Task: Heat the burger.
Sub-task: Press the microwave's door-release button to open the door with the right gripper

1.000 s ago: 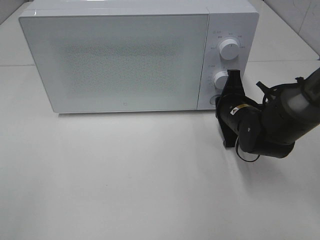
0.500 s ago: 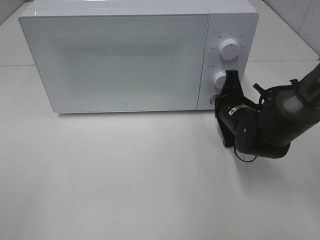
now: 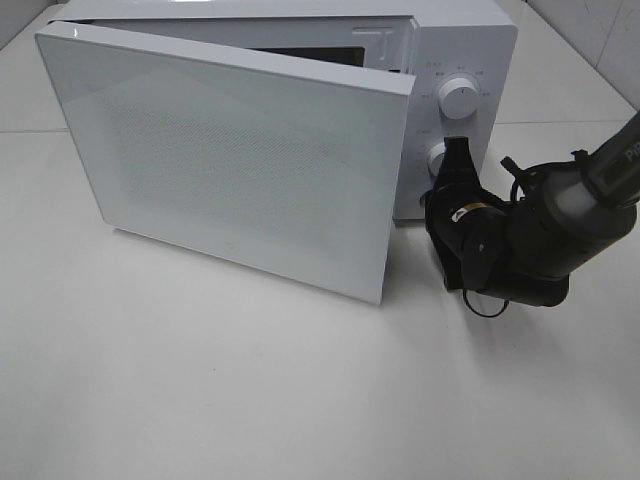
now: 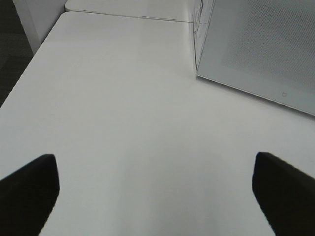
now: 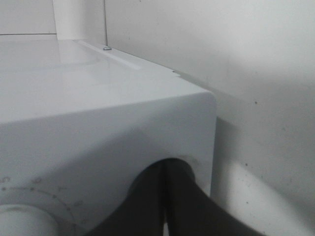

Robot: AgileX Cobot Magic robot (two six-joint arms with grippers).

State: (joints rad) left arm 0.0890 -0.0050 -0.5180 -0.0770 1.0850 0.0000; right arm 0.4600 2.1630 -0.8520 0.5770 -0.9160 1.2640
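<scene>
Since a second ago the microwave door (image 3: 230,160) has swung out from its left hinge and stands partly open. The right gripper (image 3: 457,152), fingers pressed together, points at the microwave (image 3: 470,40) control panel just beside the lower dial (image 3: 437,157). The left gripper (image 4: 155,162) hovers over the bare table (image 3: 250,400) left of the door, fingers spread wide, holding nothing. Where the burger is, I cannot tell.
</scene>
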